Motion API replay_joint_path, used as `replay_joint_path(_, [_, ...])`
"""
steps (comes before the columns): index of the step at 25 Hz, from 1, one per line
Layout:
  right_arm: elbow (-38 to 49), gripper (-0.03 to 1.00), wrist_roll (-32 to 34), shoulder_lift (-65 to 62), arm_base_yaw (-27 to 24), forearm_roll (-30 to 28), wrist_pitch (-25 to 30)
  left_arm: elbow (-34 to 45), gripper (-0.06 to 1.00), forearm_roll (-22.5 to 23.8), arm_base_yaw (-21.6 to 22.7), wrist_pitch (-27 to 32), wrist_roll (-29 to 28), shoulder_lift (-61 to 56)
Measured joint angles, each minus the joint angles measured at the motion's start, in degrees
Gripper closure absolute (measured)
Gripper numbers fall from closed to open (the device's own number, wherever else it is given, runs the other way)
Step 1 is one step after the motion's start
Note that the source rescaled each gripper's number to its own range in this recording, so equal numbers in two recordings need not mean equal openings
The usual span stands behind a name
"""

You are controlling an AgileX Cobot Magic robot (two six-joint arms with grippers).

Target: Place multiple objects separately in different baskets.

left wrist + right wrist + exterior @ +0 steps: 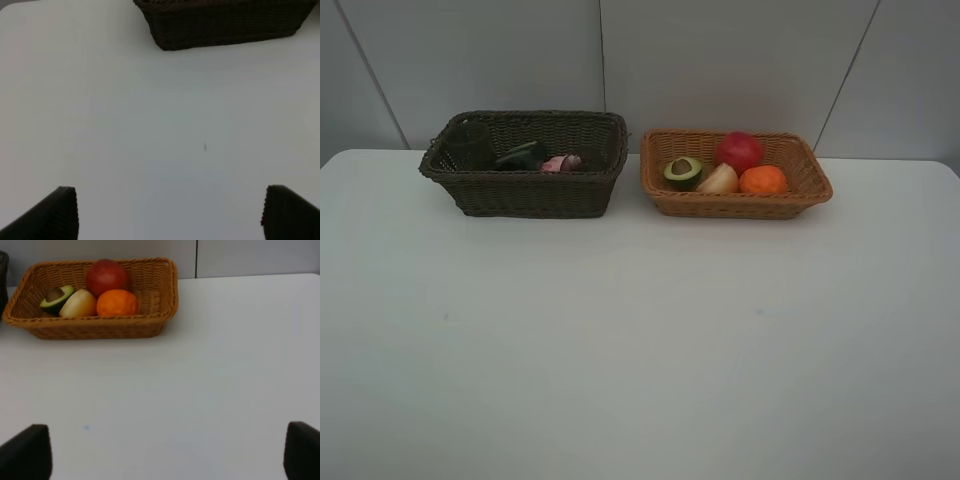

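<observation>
The dark brown basket (525, 190) stands at the back left and holds a dark green pump bottle (520, 156) and a small pink bottle (560, 163). Beside it the light orange-tan basket (735, 203) holds a red apple (739, 151), an orange tangerine (763, 180), a peach-coloured fruit (719, 180) and an avocado half (683, 172). Neither arm shows in the exterior high view. My left gripper (170, 212) is open over bare table, with the dark basket (225, 25) ahead. My right gripper (167, 452) is open too, facing the tan basket (90, 325) and its fruit.
The white table (640, 340) runs from the baskets to the near edge. A grey panelled wall (720, 60) rises right behind the baskets. The two baskets stand side by side with a small gap between them.
</observation>
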Motion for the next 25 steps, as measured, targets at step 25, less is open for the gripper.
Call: replay_joint_path(25, [0.0,0.04,0.0,0.0,0.0,0.1,0.0,0.0,-0.04,-0.1,0.0,0.0,0.0,-0.1])
